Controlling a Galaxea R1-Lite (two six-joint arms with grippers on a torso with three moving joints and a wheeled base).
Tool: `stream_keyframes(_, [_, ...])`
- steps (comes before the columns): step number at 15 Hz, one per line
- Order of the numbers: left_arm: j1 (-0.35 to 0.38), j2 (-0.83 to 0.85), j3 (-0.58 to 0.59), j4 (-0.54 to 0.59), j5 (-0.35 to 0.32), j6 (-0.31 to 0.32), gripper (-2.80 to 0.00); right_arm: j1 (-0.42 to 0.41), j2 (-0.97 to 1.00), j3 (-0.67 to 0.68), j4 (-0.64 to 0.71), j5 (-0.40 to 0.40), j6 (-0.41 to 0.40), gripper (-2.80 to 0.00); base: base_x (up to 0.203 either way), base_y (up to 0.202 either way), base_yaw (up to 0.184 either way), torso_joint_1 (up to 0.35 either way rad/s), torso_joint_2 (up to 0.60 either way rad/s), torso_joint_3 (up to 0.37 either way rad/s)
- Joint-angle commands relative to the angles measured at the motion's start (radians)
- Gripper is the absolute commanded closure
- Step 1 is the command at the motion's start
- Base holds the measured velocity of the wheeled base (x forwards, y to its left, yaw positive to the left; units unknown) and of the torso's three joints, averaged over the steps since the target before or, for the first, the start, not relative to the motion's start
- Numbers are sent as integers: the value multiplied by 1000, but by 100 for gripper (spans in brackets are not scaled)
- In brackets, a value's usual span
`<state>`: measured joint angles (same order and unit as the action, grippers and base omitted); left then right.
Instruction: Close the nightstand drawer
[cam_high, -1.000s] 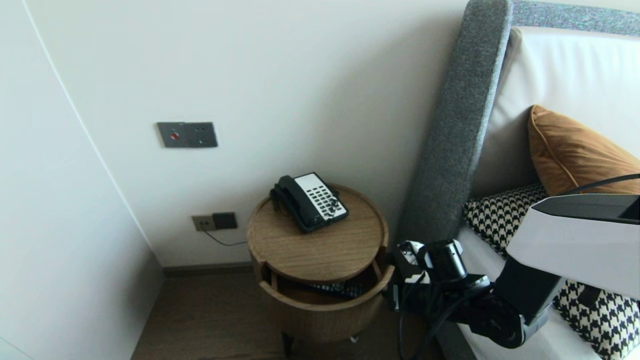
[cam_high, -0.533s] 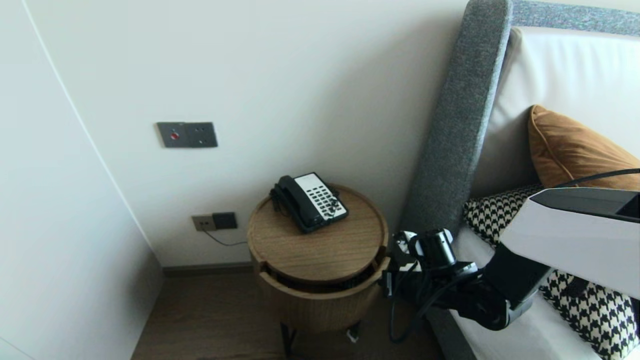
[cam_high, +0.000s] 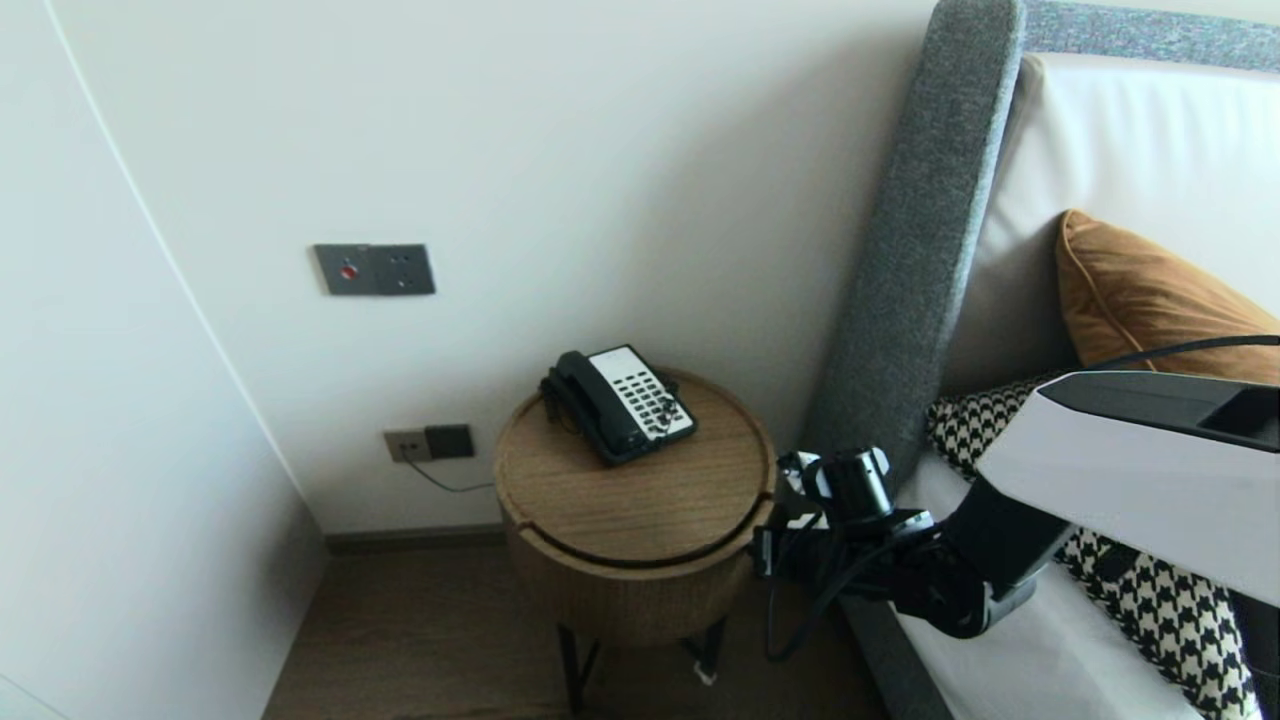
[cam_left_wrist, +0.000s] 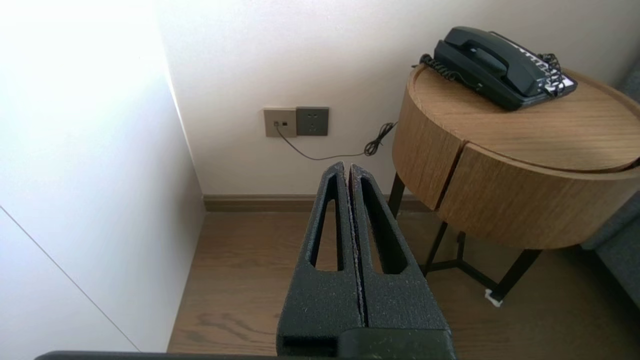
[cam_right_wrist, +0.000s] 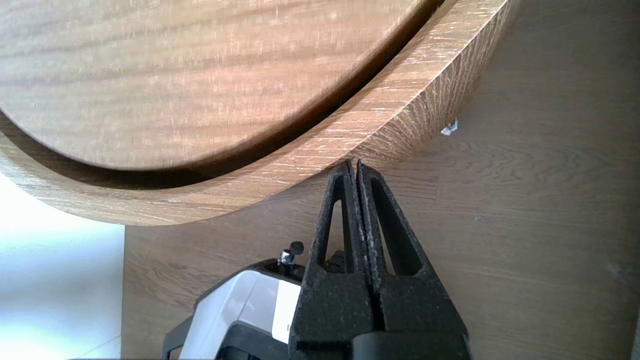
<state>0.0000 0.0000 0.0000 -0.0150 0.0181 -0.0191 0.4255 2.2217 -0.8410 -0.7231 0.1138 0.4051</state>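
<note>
A round wooden bedside table (cam_high: 640, 500) carries a black-and-white desk phone (cam_high: 620, 402). Its curved drawer front (cam_high: 620, 600) sits nearly flush, with only a thin dark gap under the top. My right gripper (cam_high: 765, 555) is shut and empty at the table's right side. In the right wrist view its tips (cam_right_wrist: 354, 162) rest against the drawer front (cam_right_wrist: 300, 165). My left gripper (cam_left_wrist: 347, 165) is shut and empty, parked low over the floor to the left of the table (cam_left_wrist: 525, 135). It does not appear in the head view.
A grey upholstered headboard (cam_high: 920, 250) and the bed stand right of the table, with an orange cushion (cam_high: 1150, 300) and a houndstooth pillow (cam_high: 990, 420). Wall sockets (cam_high: 430, 442) with a cord and a switch panel (cam_high: 375, 268) are behind. A white wall closes the left.
The drawer has slid from wide open to almost shut, hiding the dark thing inside. My right gripper moved in toward the table with the drawer front. The left arm stayed still.
</note>
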Motion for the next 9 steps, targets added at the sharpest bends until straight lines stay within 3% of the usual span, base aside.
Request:
stream_keyframes(1, [0, -2, 0, 0, 0, -1, 0, 1, 11, -25, 4, -3, 3, 0, 0, 0, 0, 0, 0, 0])
stream_keyframes(9, [0, -2, 0, 0, 0, -1, 0, 0, 19, -74, 44, -33, 4, 0, 0, 0, 0, 0, 0, 0])
